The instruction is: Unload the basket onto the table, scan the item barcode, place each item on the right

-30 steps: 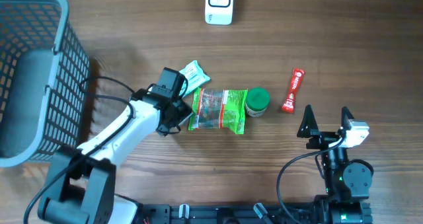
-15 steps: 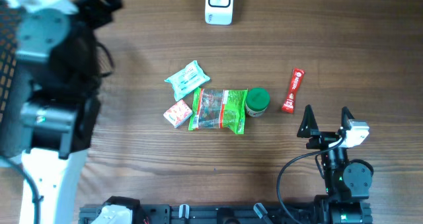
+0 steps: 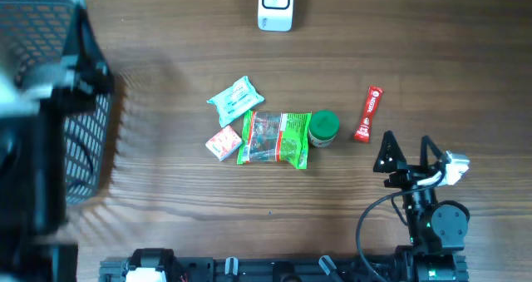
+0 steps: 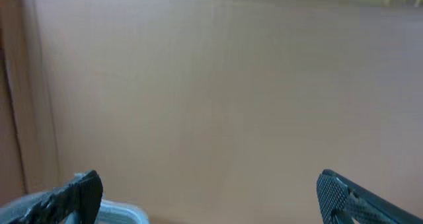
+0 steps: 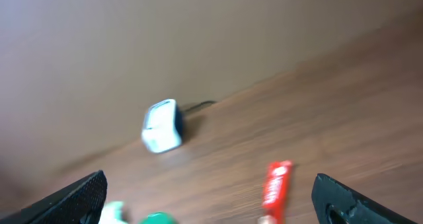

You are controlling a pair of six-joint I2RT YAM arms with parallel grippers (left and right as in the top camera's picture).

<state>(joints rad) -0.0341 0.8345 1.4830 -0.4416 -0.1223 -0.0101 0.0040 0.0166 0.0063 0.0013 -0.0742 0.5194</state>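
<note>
Overhead, the scanner is seen at top centre, and the green packet is found mid-frame, just beside the green-lidded jar. At lower right, the right gripper is held apart and empty. The left gripper is likewise spread wide, with nothing gripped.

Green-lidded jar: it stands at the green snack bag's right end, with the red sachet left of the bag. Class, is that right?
Not quite. The overhead view shows the red sachet right of the green-lidded jar, not left of the green snack bag. The jar's place is as stated.
</note>
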